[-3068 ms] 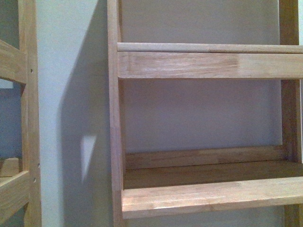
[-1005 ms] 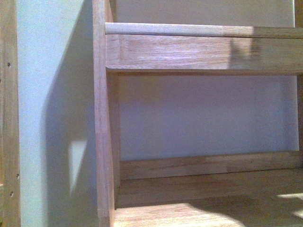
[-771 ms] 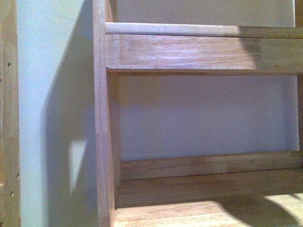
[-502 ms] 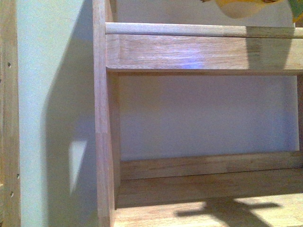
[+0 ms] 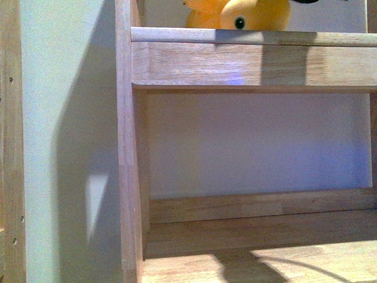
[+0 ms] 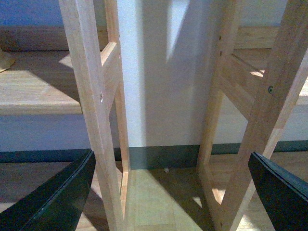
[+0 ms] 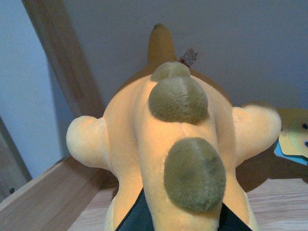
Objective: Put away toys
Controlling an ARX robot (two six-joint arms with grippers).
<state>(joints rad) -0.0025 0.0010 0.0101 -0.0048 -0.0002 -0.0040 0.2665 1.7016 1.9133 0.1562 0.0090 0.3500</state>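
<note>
**Operator:** From the front camera I see the small orange-yellow plush animal (image 5: 241,14) at the top edge of the picture, above the front rail of the upper shelf (image 5: 253,36) of the light wooden shelving unit (image 5: 126,153). One round black, green-rimmed eye faces me. The lower shelf (image 5: 259,233) is only partly in shadow, with a pale wall (image 5: 65,118) to the left of the unit.

**Observer:** What does the right wrist camera give you?

**Operator:** The plush fills most of it. I am looking along its back, with three olive-green rounded bumps (image 7: 179,98) in a row and a stubby limb on either side. A small label (image 7: 189,56) shows near its far end. The dark fingers (image 7: 137,219) of my right end effector (image 7: 178,224) sit against both flanks of the plush at the picture's lower edge, so that end effector is closed on the toy. Wooden shelf boards (image 7: 48,202) lie just below, but I cannot tell whether the plush touches them. A yellow and blue flat item (image 7: 294,137) lies on the shelf beside it.

**Observer:** And the left arm?

**Operator:** My left end effector (image 6: 168,192) holds nothing. Its two dark fingers (image 6: 53,197) stand wide apart, pointing at the gap between two wooden shelf frames (image 6: 96,110), with wooden floor (image 6: 159,197) and a dark baseboard (image 6: 163,156) beyond.
</note>
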